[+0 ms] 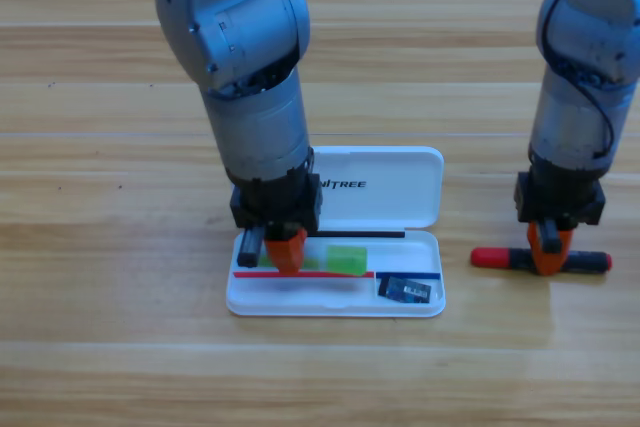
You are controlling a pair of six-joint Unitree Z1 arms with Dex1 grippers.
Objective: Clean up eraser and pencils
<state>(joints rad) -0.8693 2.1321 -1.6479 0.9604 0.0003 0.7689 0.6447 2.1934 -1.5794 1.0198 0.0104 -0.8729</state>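
A wooden table (110, 247) of pale planks fills the view, seen from above. Near its middle lies a white hinged case (400, 187), opened flat, lid toward twelve o'clock and tray toward six.

The left gripper (286, 249) points straight down into the tray's left half. Its orange tip sits on the green pencil (346, 260), which is held above the tray; the pencil's green end shows at three o'clock from the tip, and a sliver of green shows at nine o'clock beside it. This pincer is closed on the pencil.

The eraser (405, 290) lies in the tray's right end, at about four o'clock from the left gripper and well apart from it.

The right gripper (549, 250) hangs point-down over the table at three o'clock from the case. The black marker (590, 262) lies level on the bare wood directly under it, red cap sticking out toward nine o'clock, black barrel toward three. The orange tip crosses the marker's middle, touching it; its pincer is closed on the marker.
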